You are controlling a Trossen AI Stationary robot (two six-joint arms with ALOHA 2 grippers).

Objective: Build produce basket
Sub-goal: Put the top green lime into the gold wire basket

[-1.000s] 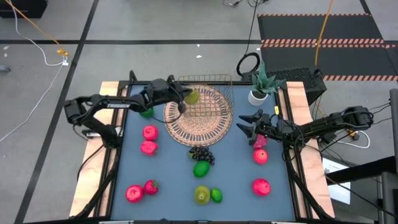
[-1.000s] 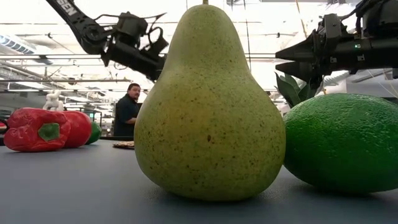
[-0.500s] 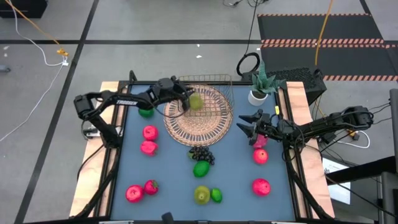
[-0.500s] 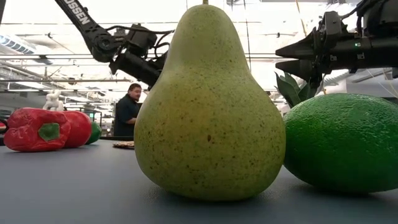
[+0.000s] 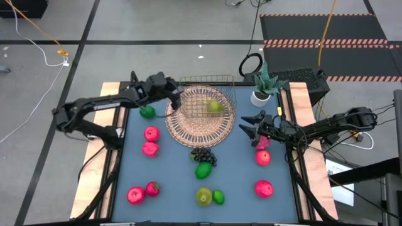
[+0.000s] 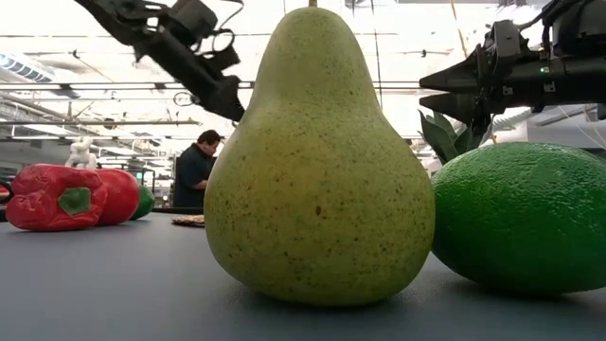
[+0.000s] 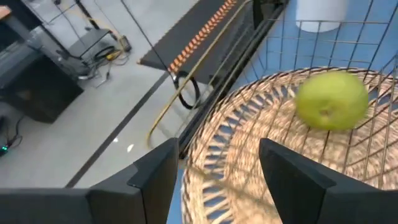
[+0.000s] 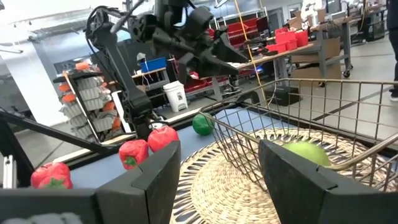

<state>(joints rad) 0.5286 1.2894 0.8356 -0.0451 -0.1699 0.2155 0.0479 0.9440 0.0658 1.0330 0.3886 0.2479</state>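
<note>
High view:
- Over basket's left rim: left gripper [image 5: 178, 99] spread, empty; green apple [image 5: 214, 106] lies inside basket [image 5: 188, 129].
- Beside basket: right gripper [image 5: 245, 128] spread, waiting above table [image 5: 169, 182]; other produce outside.

Left wrist view:
- Apple: apart from fingers [image 7: 292, 177], released.
</note>
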